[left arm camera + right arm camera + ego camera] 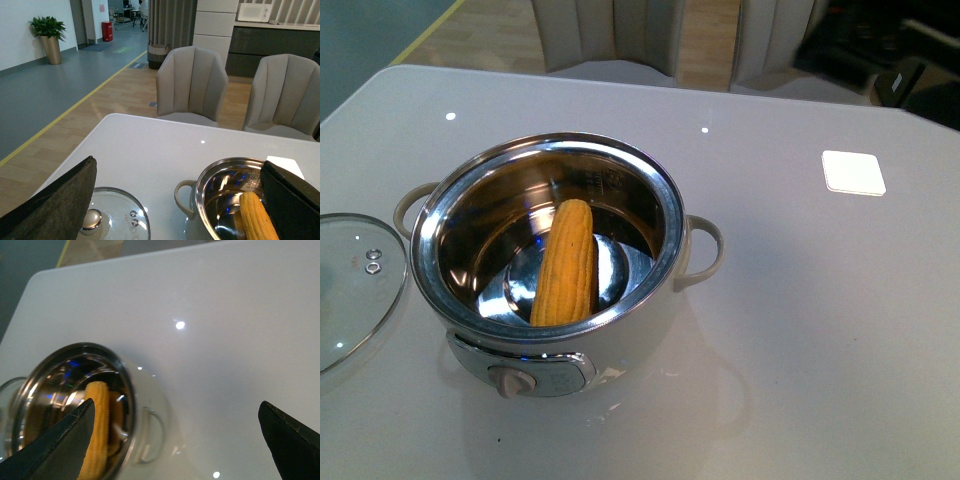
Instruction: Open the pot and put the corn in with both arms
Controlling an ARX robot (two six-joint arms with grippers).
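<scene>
1. Corn lies inside the pot, leaning on the steel wall, well clear of both sets of fingers.
2. Left fingers and right fingers are spread wide and empty.
3. Risk: a careless arm could nudge the pot or the lid resting on the bench beside it.
4. The cob's long axis tilts, its blunt end raised toward the near rim.
</scene>
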